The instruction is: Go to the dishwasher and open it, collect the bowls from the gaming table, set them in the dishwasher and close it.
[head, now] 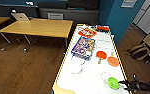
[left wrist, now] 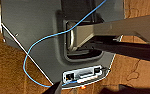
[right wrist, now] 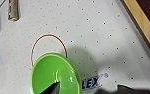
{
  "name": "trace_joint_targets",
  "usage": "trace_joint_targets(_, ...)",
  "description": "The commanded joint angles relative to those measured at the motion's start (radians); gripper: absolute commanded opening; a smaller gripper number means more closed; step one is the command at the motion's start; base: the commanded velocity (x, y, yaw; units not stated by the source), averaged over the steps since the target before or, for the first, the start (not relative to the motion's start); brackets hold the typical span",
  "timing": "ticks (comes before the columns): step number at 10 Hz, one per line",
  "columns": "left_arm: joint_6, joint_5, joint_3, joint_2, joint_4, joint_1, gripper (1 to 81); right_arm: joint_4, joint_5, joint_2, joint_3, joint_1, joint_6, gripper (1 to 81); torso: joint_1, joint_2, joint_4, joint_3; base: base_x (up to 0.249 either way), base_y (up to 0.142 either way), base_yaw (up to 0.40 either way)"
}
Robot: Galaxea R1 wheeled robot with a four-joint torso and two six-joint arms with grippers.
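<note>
- Three bright things lie on the gaming table [head: 91,80], a white-topped, yellow-edged bench running from near to far: a green bowl [head: 113,83] nearest, at the right, then an orange paddle [head: 113,61] and a red paddle [head: 101,54] further on.
- A wooden bench [head: 41,27] stands far left, just beside the gaming table's far end, on a wood floor [head: 21,67].
- A colourful box [head: 83,46] lies mid-table, left of the red paddle; a white bowl [head: 76,67] stands nearer.
- The right wrist view shows what the head view blurs: a red ring [right wrist: 49,47] printed on the top, touching the green bowl's rim, and one dark fingertip [right wrist: 52,88] over the bowl.
- The right gripper [head: 123,83] reaches in from the right, at the green bowl's edge; I cannot tell how its jaws stand.
- The left wrist view shows a blue cable [left wrist: 41,45] across the robot's grey base.
</note>
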Motion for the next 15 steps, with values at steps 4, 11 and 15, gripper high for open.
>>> trace_joint_targets(4, 0.0, 0.072, 0.006, -0.004, -0.004, 0.008, 81.1, 0.021, -0.026, 0.022, -0.024, 0.085, 0.001, 81.1, 0.0, 0.0, 0.0, 0.0, 0.0, 0.0, 0.0)
trace_joint_targets(11, 0.0, 0.072, 0.012, -0.021, -0.011, 0.01, 81.1, 0.02, 0.037, -0.004, 0.021, 0.03, -0.009, 1.0, 0.0, 0.0, 0.0, 0.0, 0.0, 0.0, 0.0)
trace_joint_targets(15, 0.002, 0.066, 0.156, -0.063, 0.0, -0.024, 81.1, 0.012, 0.018, -0.383, 0.392, 0.076, -0.014, 1.0, 0.0, 0.0, 0.0, 0.0, 0.0, 0.0, 0.0)
